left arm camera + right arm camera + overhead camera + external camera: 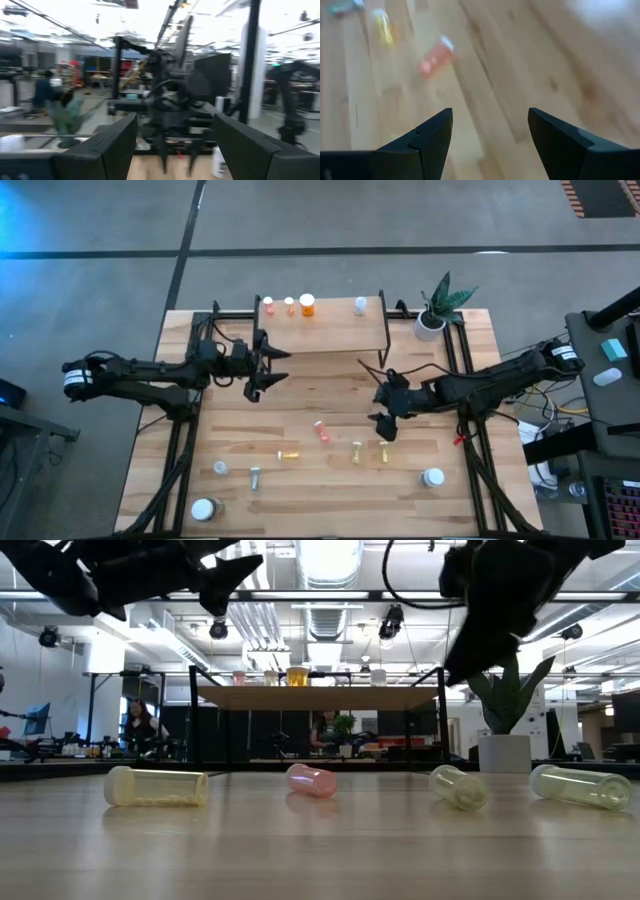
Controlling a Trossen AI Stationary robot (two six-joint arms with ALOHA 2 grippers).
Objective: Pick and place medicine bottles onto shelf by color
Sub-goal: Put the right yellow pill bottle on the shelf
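Note:
The shelf (pixel 322 328) stands at the table's far middle with several bottles upright on it: two small red-orange ones (pixel 268 305), an orange one (pixel 307 305) and a clear one (pixel 360 305). On the table lie a red bottle (pixel 322 430), an orange-yellow one (pixel 289 454), two yellow ones (pixel 357 451) and several white-capped ones along the near edge (pixel 204 508). My left gripper (pixel 275 368) is open, empty, in the air by the shelf's left end. My right gripper (pixel 385 408) is open, empty, right of the red bottle (pixel 435 59).
A white pot with a green plant (pixel 433 320) stands at the far right corner beside the shelf. Black frame rails (pixel 463 370) run along the table's left and right sides. People show in the room beyond the table (pixel 137 726). Bare wood lies between the grippers.

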